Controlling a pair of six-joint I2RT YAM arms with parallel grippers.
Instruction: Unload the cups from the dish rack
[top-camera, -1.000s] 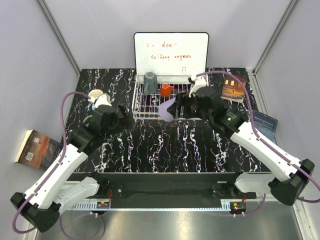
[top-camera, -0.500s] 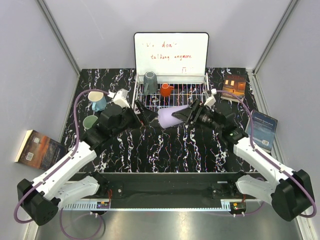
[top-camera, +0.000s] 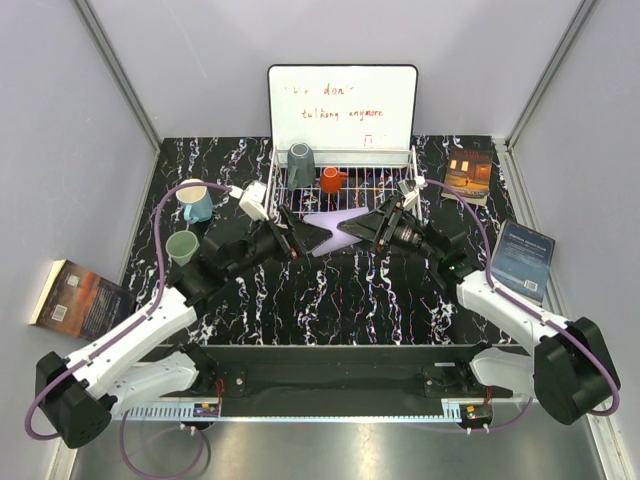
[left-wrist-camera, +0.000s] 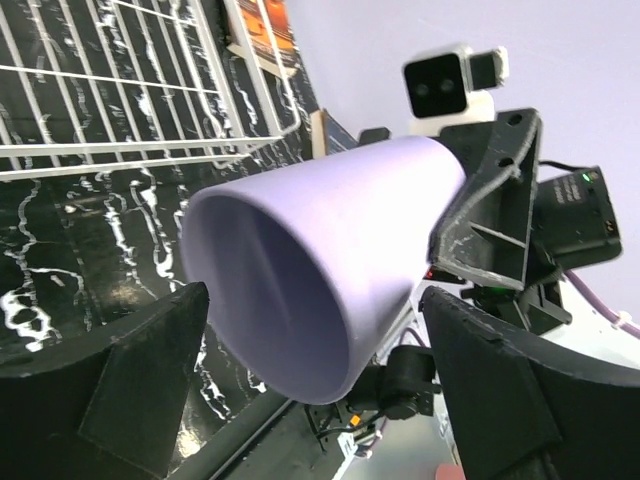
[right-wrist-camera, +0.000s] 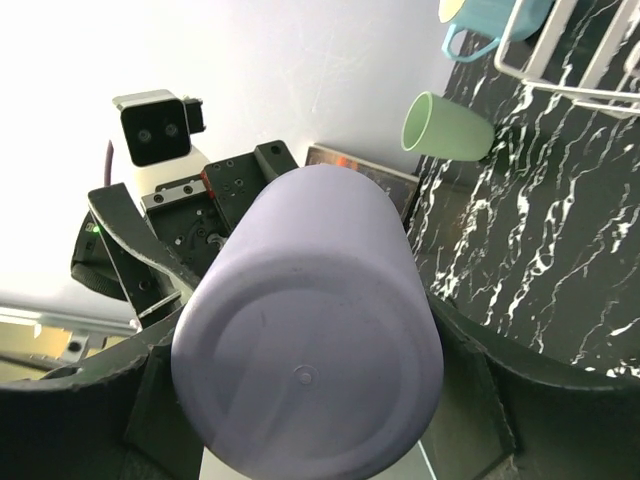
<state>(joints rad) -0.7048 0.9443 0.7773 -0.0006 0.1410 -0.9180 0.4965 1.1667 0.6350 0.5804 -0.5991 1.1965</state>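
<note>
Right fingers (right-wrist-camera: 480, 400) clamp lilac cup (right-wrist-camera: 310, 330) base; left fingers (left-wrist-camera: 120, 390) spread wide, flanking its mouth.

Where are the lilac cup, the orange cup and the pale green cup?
lilac cup (left-wrist-camera: 390, 200), left wrist view, on its outer side wall.
orange cup (top-camera: 330, 181), top external view, on its body.
pale green cup (top-camera: 182, 245), top external view, inside its open mouth.
</note>
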